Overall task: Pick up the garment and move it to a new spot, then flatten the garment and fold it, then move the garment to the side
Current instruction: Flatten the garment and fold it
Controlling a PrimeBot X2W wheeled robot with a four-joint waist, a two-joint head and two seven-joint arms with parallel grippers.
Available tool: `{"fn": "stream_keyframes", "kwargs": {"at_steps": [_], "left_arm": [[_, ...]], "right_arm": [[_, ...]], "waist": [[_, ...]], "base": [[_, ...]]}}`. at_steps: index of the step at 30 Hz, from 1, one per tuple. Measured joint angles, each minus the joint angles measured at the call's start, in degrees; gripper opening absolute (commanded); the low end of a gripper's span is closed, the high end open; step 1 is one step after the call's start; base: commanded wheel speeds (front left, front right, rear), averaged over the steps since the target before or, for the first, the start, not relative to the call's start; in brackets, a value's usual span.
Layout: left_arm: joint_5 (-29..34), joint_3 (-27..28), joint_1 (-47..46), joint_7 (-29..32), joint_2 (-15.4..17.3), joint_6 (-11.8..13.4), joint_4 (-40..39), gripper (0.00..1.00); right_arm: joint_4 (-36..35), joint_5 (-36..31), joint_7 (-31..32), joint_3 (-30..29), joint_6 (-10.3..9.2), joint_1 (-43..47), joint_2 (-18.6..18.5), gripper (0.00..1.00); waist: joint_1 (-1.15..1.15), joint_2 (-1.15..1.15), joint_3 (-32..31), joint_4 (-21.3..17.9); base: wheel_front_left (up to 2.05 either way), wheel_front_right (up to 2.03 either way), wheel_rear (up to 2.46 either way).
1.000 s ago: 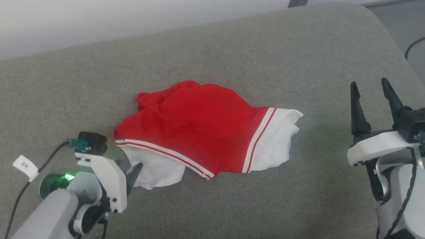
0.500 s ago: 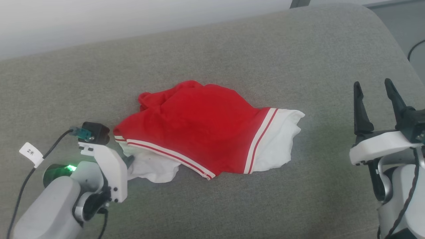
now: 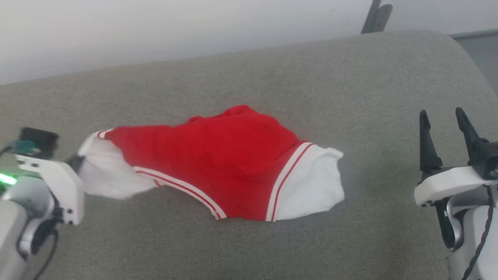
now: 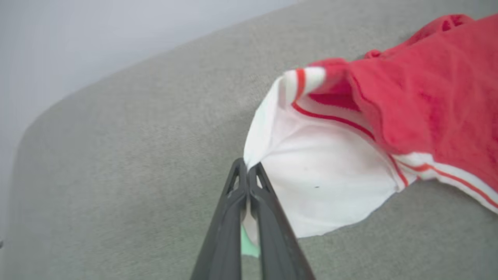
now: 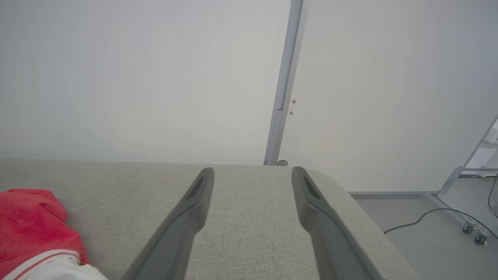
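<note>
Grey upholstered cushion (image 3: 249, 77) below a pale wall: the left hand (image 4: 246, 165), fingers pressed together, pinches the white sleeve edge of the garment (image 3: 218, 155), which stretches away from it, red body rumpled. Well beyond its far sleeve the right hand (image 3: 441, 112) stands spread, holding nothing, with a grey post (image 5: 286, 77) behind.

Grey upholstered surface (image 3: 249, 77); white wall (image 3: 155, 31) behind it.
</note>
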Motion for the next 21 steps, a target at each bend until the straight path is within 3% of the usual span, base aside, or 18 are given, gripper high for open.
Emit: {"fn": "stream_keyframes", "kwargs": {"at_steps": [7, 14, 16, 21], "left_arm": [[3.4, 1.9, 0.9, -6.3, 4.5, 0.9, -4.1, 0.0], [7.1, 2.1, 5.2, -15.2, 9.0, -1.6, -10.3, 0.0], [8.0, 1.8, 7.1, -15.9, 10.3, -1.6, -11.7, 0.0], [7.5, 0.0, 13.5, -17.9, 12.8, -4.6, -15.9, 0.0]], "right_arm": [[-0.3, -0.4, 0.2, -0.1, 0.0, 1.0, 0.2, 1.0], [-0.5, -0.4, 0.3, -0.4, 0.0, 1.9, 0.3, 1.0], [-0.6, -0.4, 0.3, -0.6, 0.0, 2.0, 0.3, 1.0], [-0.7, -0.3, 0.3, -1.2, 0.0, 2.5, 0.3, 1.0]], "waist": [[0.0, 0.0, -1.5, 1.2], [0.0, 0.0, -1.8, 1.6], [0.0, 0.0, -1.7, 1.6], [0.0, 0.0, -1.3, 1.7]], "base": [[0.0, 0.0, 0.0], [0.0, 0.0, 0.0], [0.0, 0.0, 0.0], [0.0, 0.0, 0.0]]}}
